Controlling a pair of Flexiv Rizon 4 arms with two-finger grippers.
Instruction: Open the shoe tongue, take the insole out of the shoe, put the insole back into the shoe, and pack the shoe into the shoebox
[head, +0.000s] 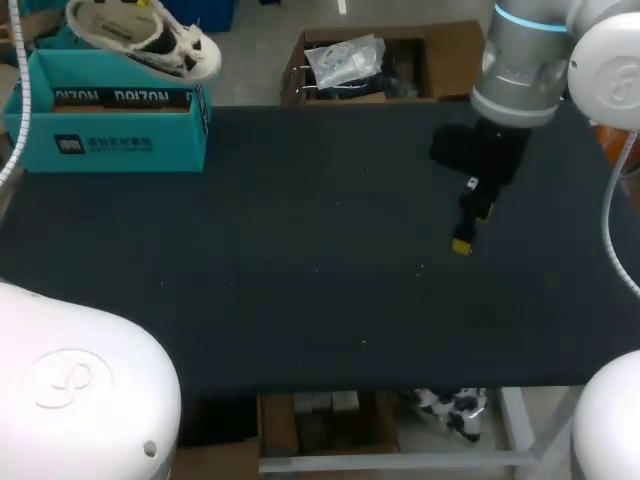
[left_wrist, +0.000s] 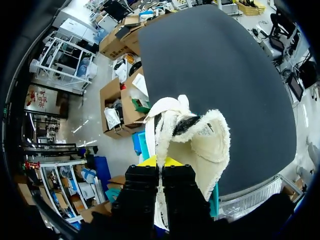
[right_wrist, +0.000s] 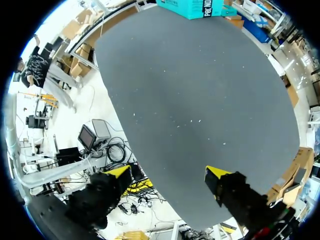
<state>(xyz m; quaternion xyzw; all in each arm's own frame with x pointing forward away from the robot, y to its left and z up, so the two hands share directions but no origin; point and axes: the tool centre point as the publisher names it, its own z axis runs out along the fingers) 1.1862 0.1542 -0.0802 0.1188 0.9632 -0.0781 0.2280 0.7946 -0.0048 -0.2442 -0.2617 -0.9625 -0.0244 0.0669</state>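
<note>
Pinched by the fleecy collar (left_wrist: 212, 137) in the clamped left end effector (left_wrist: 160, 163), hanging over the shoebox (head: 110, 128) at the worktop's (head: 300, 250) far-left corner: the shoe (head: 145, 38). Probably light and floppy (soft lining, stiffer sole), safer gripped at the heel. Spread wide and empty: right end effector (right_wrist: 168, 174).

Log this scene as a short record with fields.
shoe: white, fleece-lined, held in the air at the shoebox, not yet packed
shoebox: teal, open, at the table's far left corner
left gripper: shut on shoe
right gripper: open, holding nothing, above the table's right part
table: dark top
insole: cannot tell from these views
</note>
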